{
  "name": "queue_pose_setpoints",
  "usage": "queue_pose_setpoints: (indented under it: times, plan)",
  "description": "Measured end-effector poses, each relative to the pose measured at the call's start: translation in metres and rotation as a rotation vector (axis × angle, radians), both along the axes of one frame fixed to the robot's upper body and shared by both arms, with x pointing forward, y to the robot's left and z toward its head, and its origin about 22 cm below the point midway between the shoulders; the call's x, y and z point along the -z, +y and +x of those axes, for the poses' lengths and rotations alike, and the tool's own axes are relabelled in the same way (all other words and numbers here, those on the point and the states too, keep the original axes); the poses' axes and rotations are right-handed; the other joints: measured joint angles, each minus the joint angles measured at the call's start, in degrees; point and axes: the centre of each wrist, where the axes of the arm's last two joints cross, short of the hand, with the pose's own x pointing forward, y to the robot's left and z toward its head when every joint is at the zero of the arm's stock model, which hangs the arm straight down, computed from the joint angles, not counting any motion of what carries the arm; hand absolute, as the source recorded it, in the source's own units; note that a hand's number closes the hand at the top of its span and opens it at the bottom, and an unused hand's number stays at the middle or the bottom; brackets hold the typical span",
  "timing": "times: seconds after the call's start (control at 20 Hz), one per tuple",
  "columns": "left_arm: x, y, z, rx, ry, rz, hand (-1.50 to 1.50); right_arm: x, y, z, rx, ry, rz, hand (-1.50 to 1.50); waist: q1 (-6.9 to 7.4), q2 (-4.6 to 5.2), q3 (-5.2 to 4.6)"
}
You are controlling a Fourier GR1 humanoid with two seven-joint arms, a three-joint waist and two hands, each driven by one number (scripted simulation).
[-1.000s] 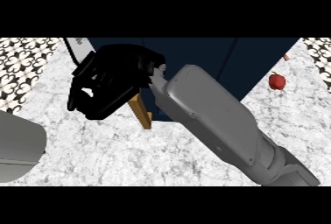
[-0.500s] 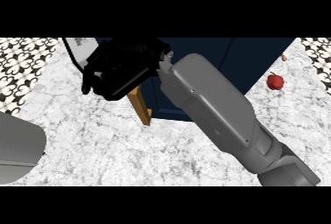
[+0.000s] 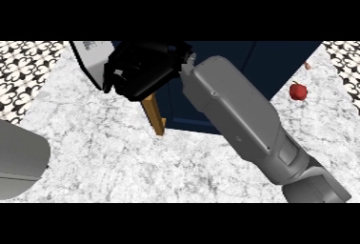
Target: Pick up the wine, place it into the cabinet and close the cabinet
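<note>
Marble counter (image 3: 105, 157): right hand (image 3: 141, 71) against the open cabinet (image 3: 232, 57) (wine hidden).

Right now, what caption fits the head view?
Robot's right hand at the blue cabinet, red apple beside it on the counter.

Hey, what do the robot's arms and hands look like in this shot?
The right forearm is a smooth grey shell, boxy with rounded edges, with darker grey segments toward the elbow; it ends in a bulky black right hand. Of the left forearm only a plain grey rounded block shows; its hand is out of view.
</note>
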Motion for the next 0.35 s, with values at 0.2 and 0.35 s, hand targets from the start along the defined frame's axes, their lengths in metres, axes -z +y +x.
queue_pose_setpoints:
  times: [0.2, 0.35]
  plan:
    - [-0.0021, -0.0009, 0.0023, 0.003, -0.003, 0.014, -1.50, 0.0027, -0.0063, 0.0012, 0.040, -0.032, 0.028, 1.50, 0.31, -0.10, -0.36]
    - [-0.0020, -0.0010, 0.0031, -0.002, -0.009, 0.027, -1.50, 0.0041, -0.0083, 0.0012, 0.052, -0.048, 0.044, 1.50, 0.42, -0.12, -0.42]
